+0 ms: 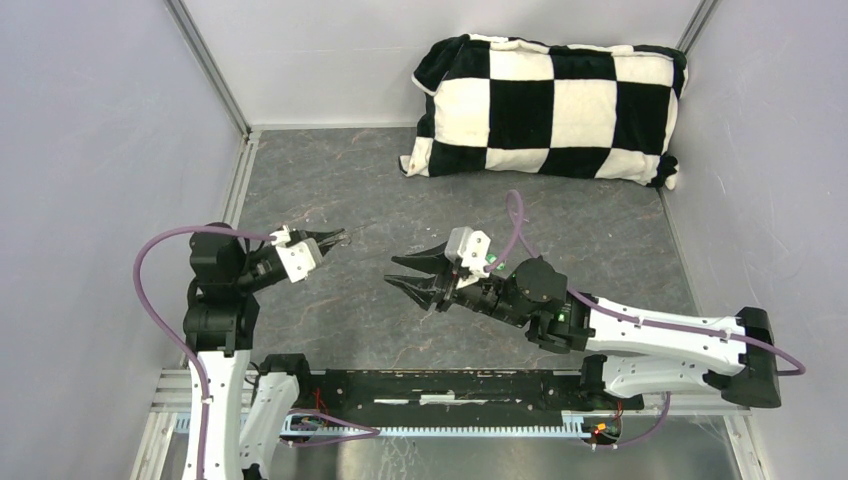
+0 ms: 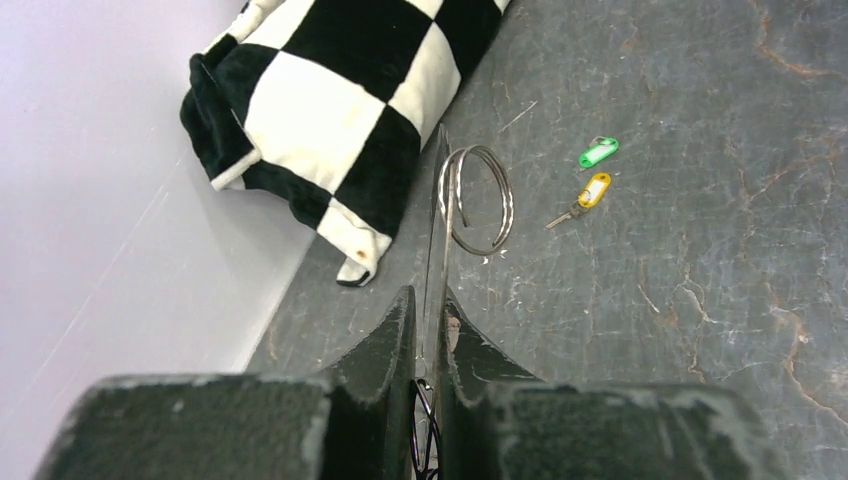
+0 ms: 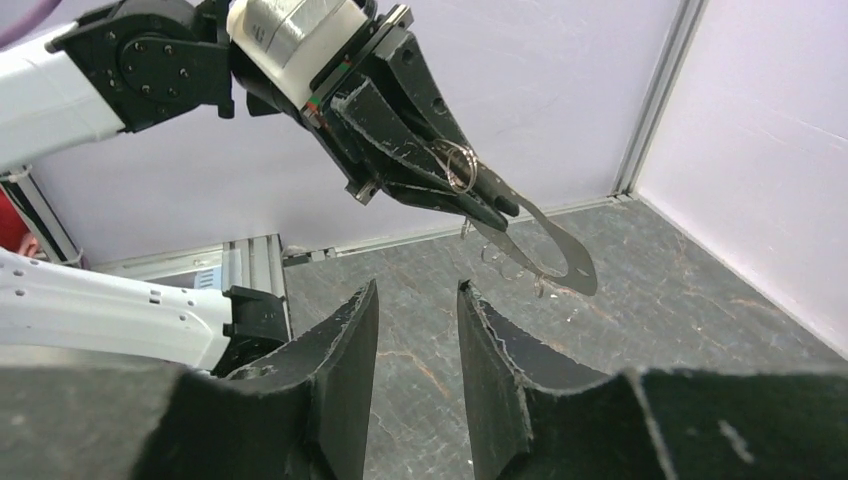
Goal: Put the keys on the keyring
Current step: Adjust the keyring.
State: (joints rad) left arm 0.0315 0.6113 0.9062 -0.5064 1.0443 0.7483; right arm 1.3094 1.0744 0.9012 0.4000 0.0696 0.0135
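Note:
Two keys lie close together on the dark tabletop in the left wrist view: a green-headed key [image 2: 599,152] and, just nearer, a yellow-headed key [image 2: 590,192]. I cannot make them out in the top view. My left gripper [image 2: 428,295] is shut on the keyring [image 2: 510,205], a thin silvery loop that juts forward past the fingertips, above the table. In the right wrist view the same left gripper [image 3: 500,205] holds the keyring [image 3: 560,255] up in the air. My right gripper [image 3: 418,285] is open and empty, facing the left gripper [image 1: 335,237] across a short gap in the top view.
A black-and-white checkered pillow [image 1: 545,105] lies against the back wall, close beyond the keyring in the left wrist view [image 2: 320,100]. Pale walls enclose the table on three sides, with a metal rail [image 1: 240,170] along the left edge.

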